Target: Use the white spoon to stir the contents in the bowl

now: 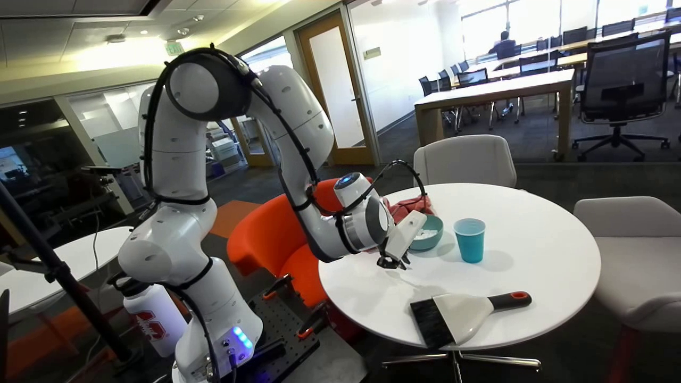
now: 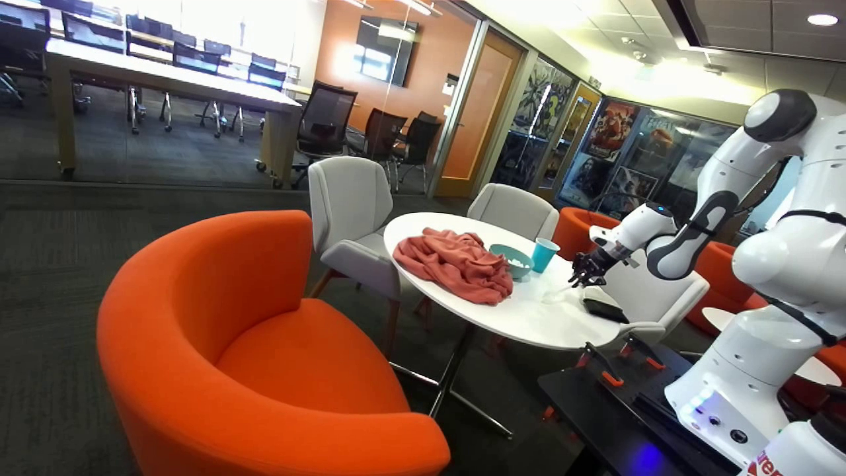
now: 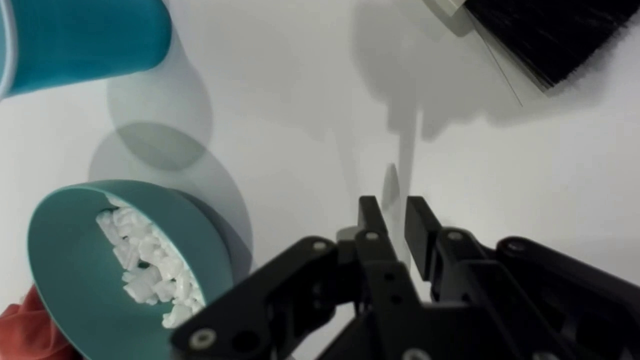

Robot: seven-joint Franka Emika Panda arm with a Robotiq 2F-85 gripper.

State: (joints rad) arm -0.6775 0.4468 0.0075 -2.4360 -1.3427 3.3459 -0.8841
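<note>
Black fingers (image 3: 421, 220) on the claw (image 3: 395, 212) are standing close with a thin gap, and we cannot tell if they are pinching anything. Just past their tips we are seeing a grey pointed shape (image 3: 391, 185), but cannot tell if it is the white spoon. Near the claw, the teal bowl (image 3: 85, 270) is holding white chunks (image 3: 150, 255) and sitting between a blue cup (image 1: 470, 244) and a red cloth (image 2: 456, 264). A wide brush (image 1: 463, 314) is lying farther off on the white table (image 1: 537, 255).

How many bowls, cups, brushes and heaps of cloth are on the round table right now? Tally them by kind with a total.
Bowl: 1
Cup: 1
Brush: 1
Cloth heap: 1
Total: 4
</note>
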